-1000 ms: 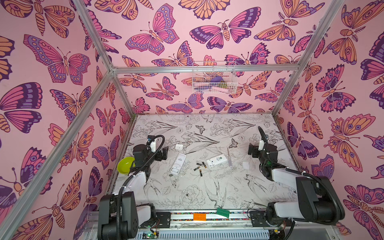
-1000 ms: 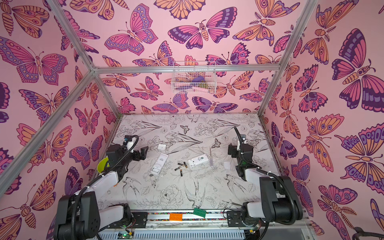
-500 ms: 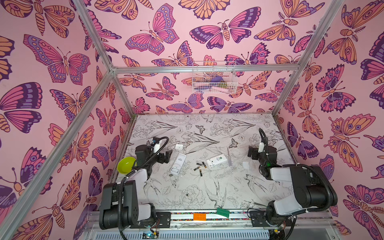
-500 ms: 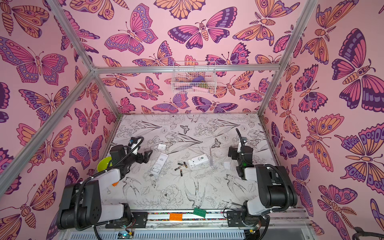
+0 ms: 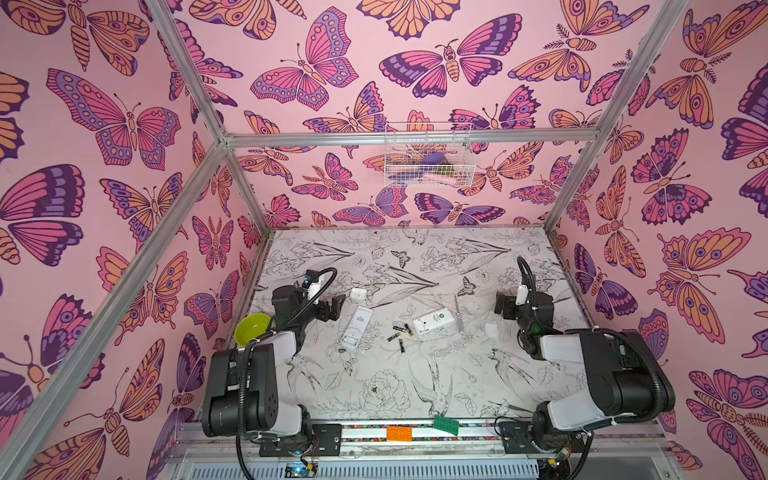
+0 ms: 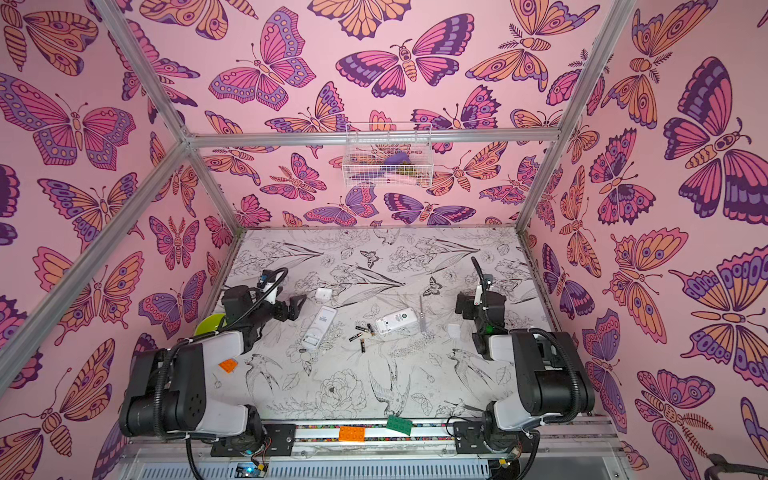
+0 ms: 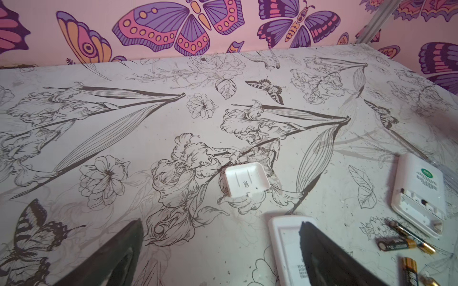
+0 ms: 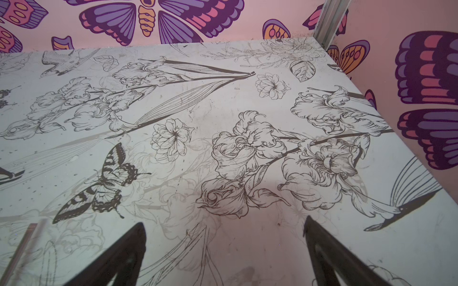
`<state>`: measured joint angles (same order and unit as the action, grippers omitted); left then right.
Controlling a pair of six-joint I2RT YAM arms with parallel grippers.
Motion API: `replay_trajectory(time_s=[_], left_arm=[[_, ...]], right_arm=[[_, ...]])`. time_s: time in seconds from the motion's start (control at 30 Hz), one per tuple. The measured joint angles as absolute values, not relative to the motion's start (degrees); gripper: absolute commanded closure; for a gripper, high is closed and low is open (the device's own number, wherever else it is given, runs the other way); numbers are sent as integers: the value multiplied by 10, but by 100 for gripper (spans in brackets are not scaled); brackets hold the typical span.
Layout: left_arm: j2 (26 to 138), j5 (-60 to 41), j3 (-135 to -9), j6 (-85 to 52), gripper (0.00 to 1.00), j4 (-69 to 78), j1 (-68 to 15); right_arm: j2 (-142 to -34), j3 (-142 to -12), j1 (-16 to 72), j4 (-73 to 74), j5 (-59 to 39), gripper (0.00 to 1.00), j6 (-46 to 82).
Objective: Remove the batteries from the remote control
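Fingers of the left gripper stand spread wide and empty, low over the white desk printed with grey flowers. Partly hidden behind one finger lies the far end of a long white plastic remote control; in a top view its long axis runs from beside the gripper back toward the robot's base, slightly slanted. Ahead of the gripper sits a small square white battery cover, apparently hollow side up. Farther toward the middle of the desk lie the batteries, four small black cylinders with gold ends. They are loose and scattered between the long remote and a shorter white plastic remote control, whose open compartment looks empty in the left wrist view. The right gripper is likewise spread and holds nothing; its camera shows only bare desk and a blurred clear thin rod. A second white cover lies near it, and a lime-green bowl stands beside the left arm.

All four cells appear to be out, so the unloading seems done or nearly so. If they must be gathered, the left gripper is the nearer: they lie past the long remote, toward the right arm's side and the base, each pointing its own way, so the wrist would need turning to close across a cell's width
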<state>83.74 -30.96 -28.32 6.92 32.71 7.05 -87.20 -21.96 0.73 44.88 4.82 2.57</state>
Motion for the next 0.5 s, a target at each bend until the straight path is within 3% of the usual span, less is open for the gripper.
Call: replay_trajectory(time_s=[0.5], left_arm=[[876, -169, -215, 27, 2, 451, 51]], right_arm=[[-872, -220, 7, 449, 48, 1, 26]])
